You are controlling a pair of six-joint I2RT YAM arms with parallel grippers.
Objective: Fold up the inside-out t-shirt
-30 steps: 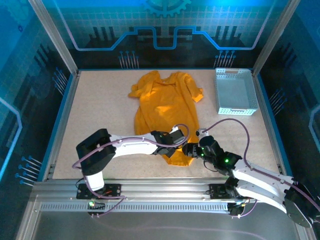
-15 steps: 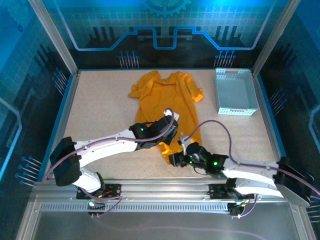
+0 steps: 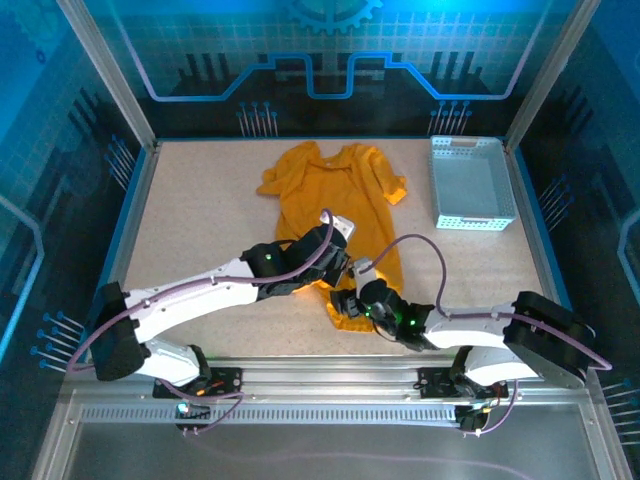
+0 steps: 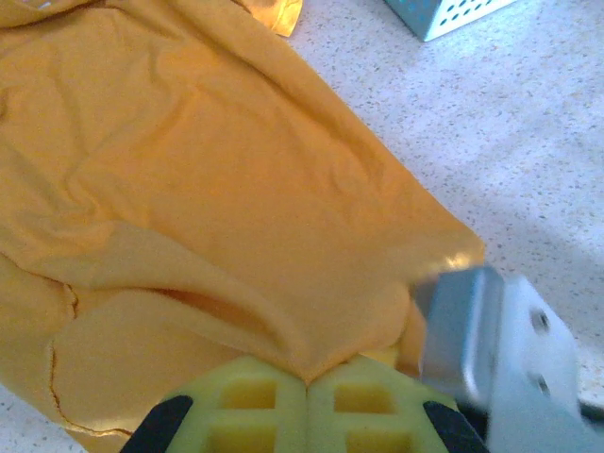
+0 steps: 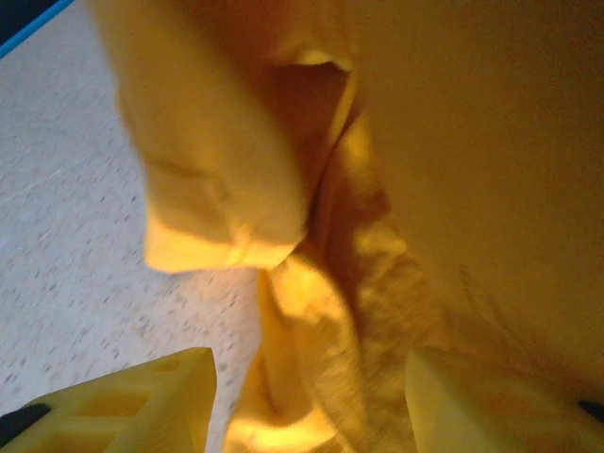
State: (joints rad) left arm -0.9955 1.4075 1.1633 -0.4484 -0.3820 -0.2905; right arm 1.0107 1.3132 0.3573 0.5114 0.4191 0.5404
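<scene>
The inside-out t-shirt (image 3: 335, 205) is orange-yellow and lies lengthwise on the table's middle, collar at the far end and a bunched hem at the near end. My left gripper (image 3: 338, 265) is over the shirt's lower part. Its yellow fingers are shut on a pinched fold of the t-shirt (image 4: 236, 189), which tents up from the left gripper (image 4: 307, 382). My right gripper (image 3: 347, 305) is low at the near hem. In the right wrist view the right gripper (image 5: 302, 406) is open, one fingertip (image 5: 151, 396) over bare table, with crumpled hem of the t-shirt (image 5: 321, 311) between the jaws.
A pale perforated basket (image 3: 470, 185) stands at the far right, and its corner (image 4: 444, 14) shows in the left wrist view. A grey metal part (image 4: 491, 335) sits just right of the left fingers. Speckled table (image 3: 190, 220) lies open to the shirt's left.
The left gripper has lifted its pinch of cloth higher. The right gripper has swung left onto the near hem, and its jaws have narrowed.
</scene>
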